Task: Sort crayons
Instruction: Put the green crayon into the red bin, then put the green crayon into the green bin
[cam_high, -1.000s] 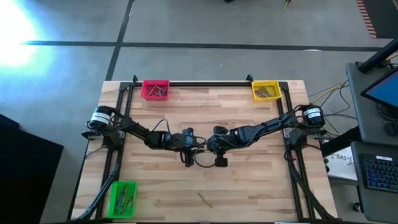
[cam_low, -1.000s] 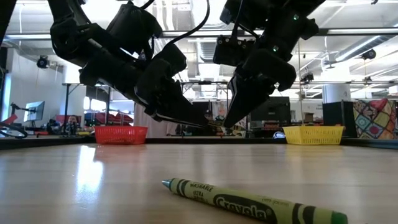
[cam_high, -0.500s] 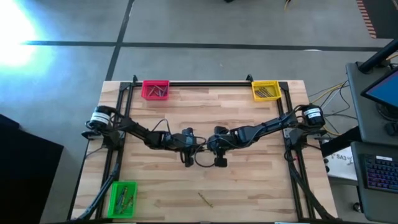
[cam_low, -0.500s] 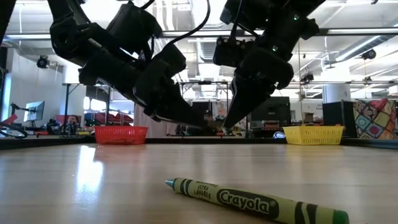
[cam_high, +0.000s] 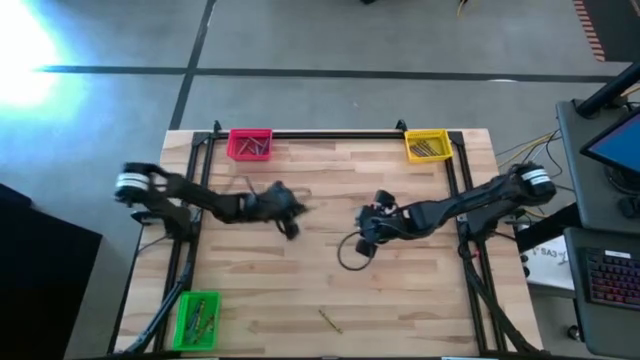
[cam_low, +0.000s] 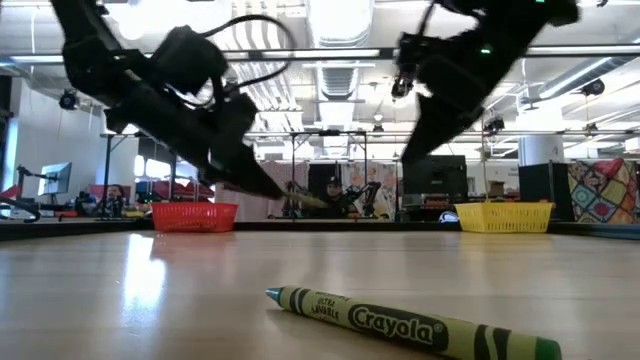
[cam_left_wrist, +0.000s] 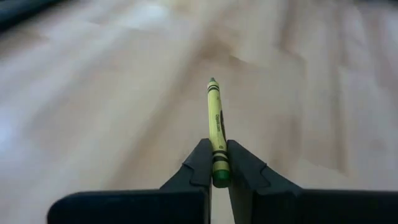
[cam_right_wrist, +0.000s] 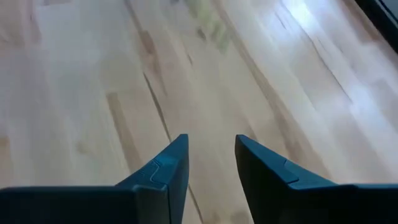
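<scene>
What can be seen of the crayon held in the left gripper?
The crayon is a thin yellow-green stick with a paper wrapper, dark bands near both ends, small print along its side and a pointed tip. The left gripper is shut on its blunt end, one dark finger on each side, so most of its length sticks straight out beyond the fingertips. It hangs above the wooden table, touching nothing but the fingers.

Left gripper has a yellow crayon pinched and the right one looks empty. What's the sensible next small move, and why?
Probably carry the left gripper toward the red bin. It is shut on a yellow crayon above bare table, not yet over any bin. The right gripper is open and empty.
</scene>
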